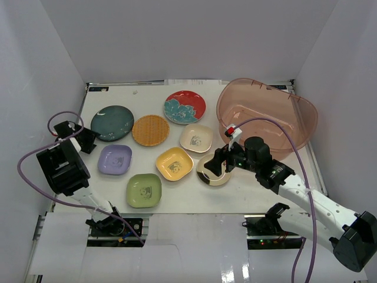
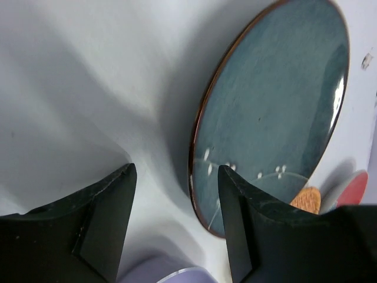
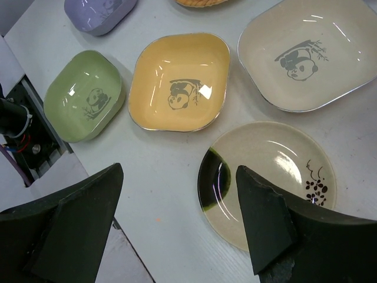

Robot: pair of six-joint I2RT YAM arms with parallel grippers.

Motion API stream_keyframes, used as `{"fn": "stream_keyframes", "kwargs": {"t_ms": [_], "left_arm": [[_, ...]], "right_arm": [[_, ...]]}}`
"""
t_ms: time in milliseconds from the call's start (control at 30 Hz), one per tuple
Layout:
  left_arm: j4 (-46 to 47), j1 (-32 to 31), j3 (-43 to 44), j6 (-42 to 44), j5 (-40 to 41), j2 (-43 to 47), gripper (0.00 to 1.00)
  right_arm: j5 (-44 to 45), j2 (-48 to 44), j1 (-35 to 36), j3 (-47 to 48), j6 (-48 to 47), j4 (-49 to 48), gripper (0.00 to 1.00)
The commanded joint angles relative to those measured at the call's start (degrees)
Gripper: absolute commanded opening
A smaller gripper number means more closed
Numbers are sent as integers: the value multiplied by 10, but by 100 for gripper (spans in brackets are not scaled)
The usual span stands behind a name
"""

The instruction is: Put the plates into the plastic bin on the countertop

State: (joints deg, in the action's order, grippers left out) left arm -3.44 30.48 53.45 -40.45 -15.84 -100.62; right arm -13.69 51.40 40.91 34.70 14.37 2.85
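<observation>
Eight plates lie on the white countertop (image 1: 194,197): dark teal (image 1: 112,122), orange woven (image 1: 150,130), red with teal flower (image 1: 185,107), cream (image 1: 196,138), yellow (image 1: 174,163), green (image 1: 144,190), lavender (image 1: 115,159) and beige with a dark green patch. The pinkish bin (image 1: 268,115) stands at the back right and looks empty. My left gripper (image 1: 88,140) is open at the teal plate's left edge; in the left wrist view (image 2: 177,230) the teal plate (image 2: 271,106) has its rim between the jaws. My right gripper (image 1: 219,160) is open over the beige plate (image 3: 271,177), whose edge lies between the jaws (image 3: 179,224).
White walls close in the left, back and right sides. The right wrist view shows the yellow plate (image 3: 179,79), green plate (image 3: 82,94), cream plate (image 3: 306,53) and the table's near edge with cabling (image 3: 23,135). The lavender plate's rim (image 2: 177,276) shows below the left jaws.
</observation>
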Motion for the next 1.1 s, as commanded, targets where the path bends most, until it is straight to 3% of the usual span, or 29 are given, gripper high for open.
{"fn": "stream_keyframes", "kwargs": {"t_ms": [0,233,467,600,633,700,867,967,1067], "left_arm": [[60,2,22,14,-39,-17,68],[160,4,12,-36,-105,-76,59],[255,3,-21,-86,-117,-108,45],[316,4,-41,-117,-126,-121,22],[328,4,-48,-122,-130,-121,9],[338,4,-52,-127,-133,-113,0],[374,11,-65,-174,-133,-57,0],[419,8,-64,-234,-136,-12,0],[462,-6,-49,-279,-155,29,0]], "right_arm": [[-8,5,3,0,-11,-21,83],[-21,29,2,2,-7,-57,83],[-11,48,2,9,-5,-66,83],[-13,60,3,17,0,-78,83],[-14,64,3,21,1,-79,83],[-21,75,2,31,3,-80,83],[-43,116,2,55,14,-96,86],[-51,149,2,84,36,-108,98],[-57,175,2,120,62,-122,91]]}}
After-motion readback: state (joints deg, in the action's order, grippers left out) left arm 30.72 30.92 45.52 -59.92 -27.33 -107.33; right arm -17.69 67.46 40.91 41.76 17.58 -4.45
